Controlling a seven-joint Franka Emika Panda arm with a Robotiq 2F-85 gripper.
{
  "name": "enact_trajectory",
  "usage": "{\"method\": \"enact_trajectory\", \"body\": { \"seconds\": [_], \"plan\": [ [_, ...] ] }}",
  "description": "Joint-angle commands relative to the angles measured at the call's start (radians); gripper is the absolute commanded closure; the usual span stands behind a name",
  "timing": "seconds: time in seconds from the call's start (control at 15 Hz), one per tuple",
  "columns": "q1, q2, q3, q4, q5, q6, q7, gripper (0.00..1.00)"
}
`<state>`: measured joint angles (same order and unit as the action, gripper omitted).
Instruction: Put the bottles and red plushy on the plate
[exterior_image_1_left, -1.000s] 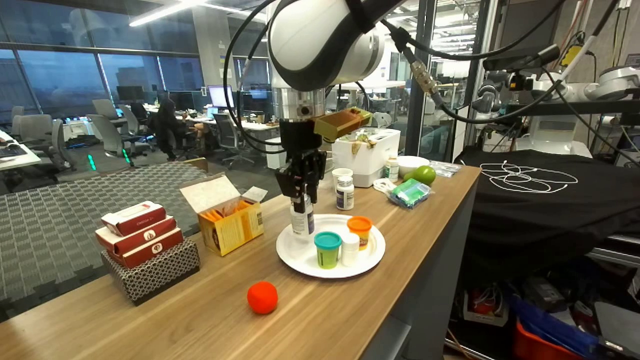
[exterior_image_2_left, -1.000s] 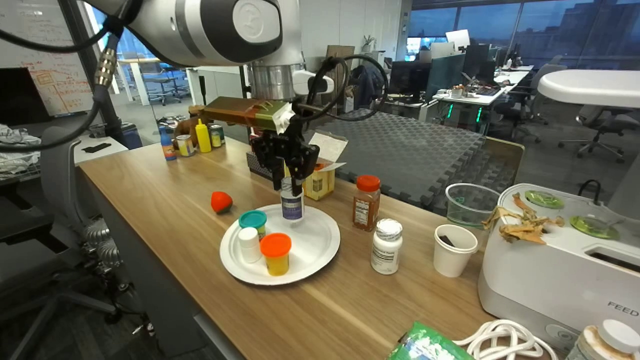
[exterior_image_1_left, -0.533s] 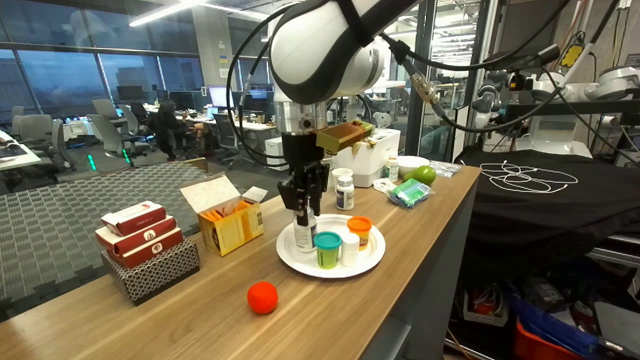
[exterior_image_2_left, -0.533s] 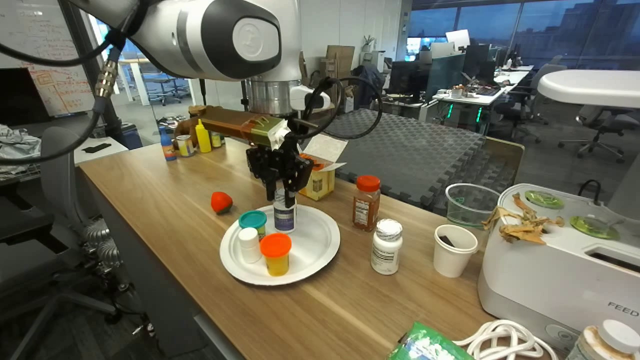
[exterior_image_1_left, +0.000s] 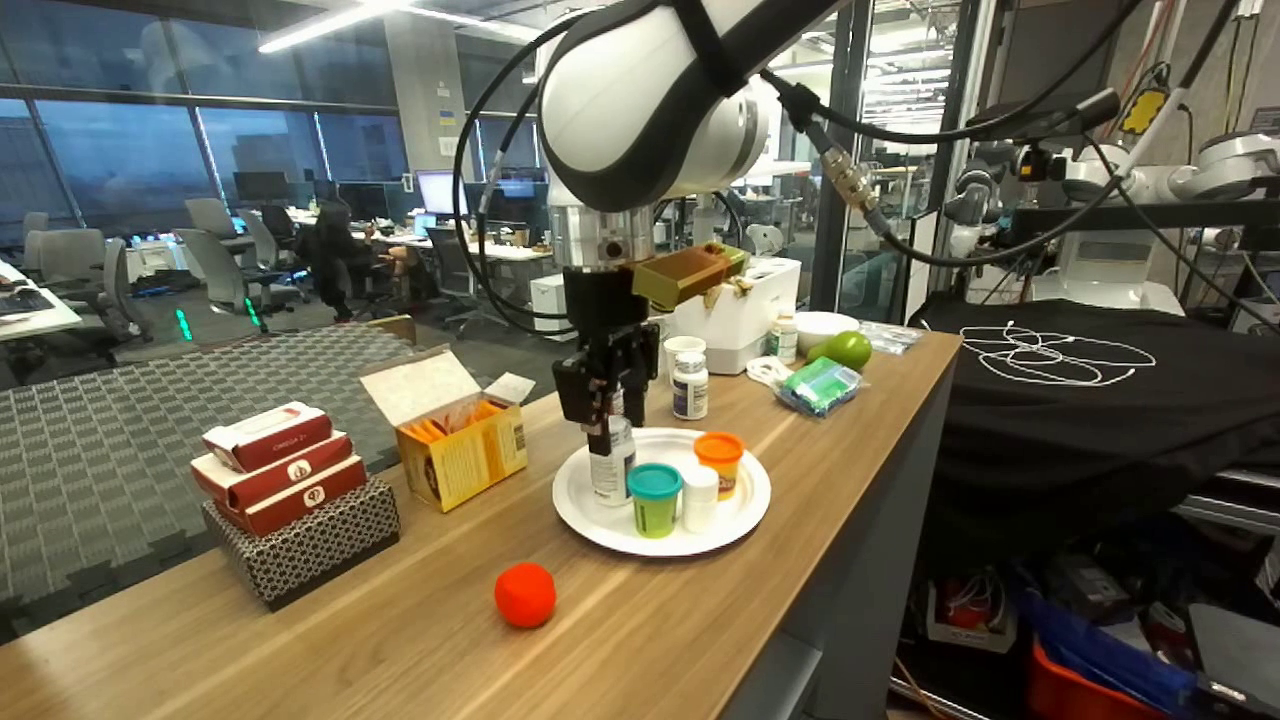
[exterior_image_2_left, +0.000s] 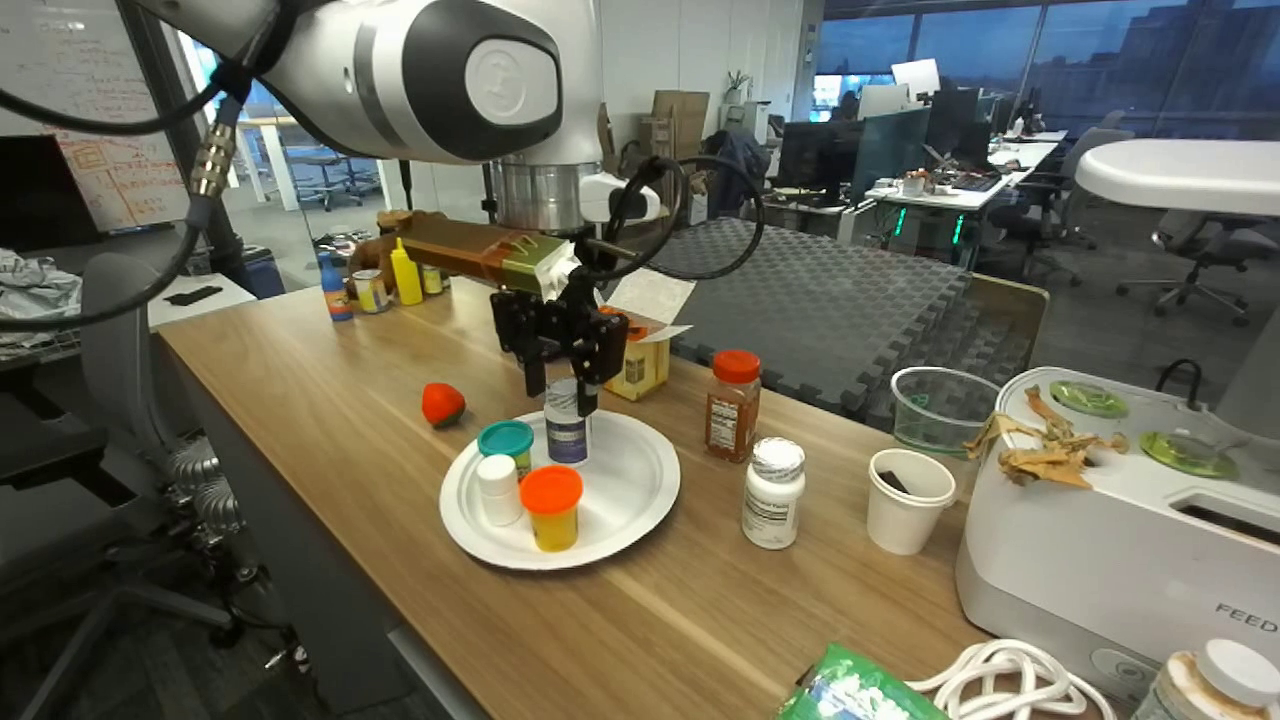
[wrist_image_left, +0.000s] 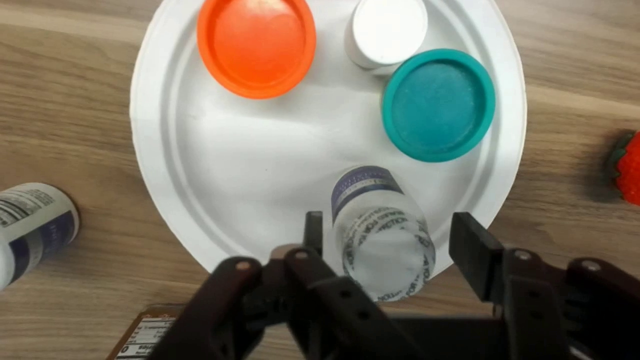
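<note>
A white bottle with a purple label stands on the white plate. My gripper is open around its top, with a gap on either side in the wrist view. Sharing the plate are an orange-capped bottle, a teal-capped one and a small white one. Off the plate, on the table, stand another white bottle and a reddish-brown bottle with a red cap. The red plushy lies on the table beside the plate; the wrist view catches only part of it.
An open yellow box and red-and-white boxes on a patterned basket line the table's side. A paper cup, a white appliance, a cable and a green packet sit past the loose bottles.
My gripper came down and carried the purple-labelled bottle closer to the teal-capped one on the plate. Since then the jaws have spread and let it go.
</note>
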<state>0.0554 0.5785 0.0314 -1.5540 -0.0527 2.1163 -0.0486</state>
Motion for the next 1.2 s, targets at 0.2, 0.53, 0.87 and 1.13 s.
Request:
{"method": "enact_trajectory", "body": {
  "seconds": [0.2,0.53,0.87,1.13],
  "plan": [
    [-0.012,-0.034,-0.012,0.012,-0.012,0.051,-0.005,0.00],
    [-0.028,0.012,-0.035,0.128,-0.069,0.031,-0.072,0.01],
    [-0.073,0.085,-0.041,0.287,-0.071,0.010,-0.153,0.00],
    [-0.109,0.150,-0.031,0.388,-0.044,-0.027,-0.190,0.00]
  ]
}}
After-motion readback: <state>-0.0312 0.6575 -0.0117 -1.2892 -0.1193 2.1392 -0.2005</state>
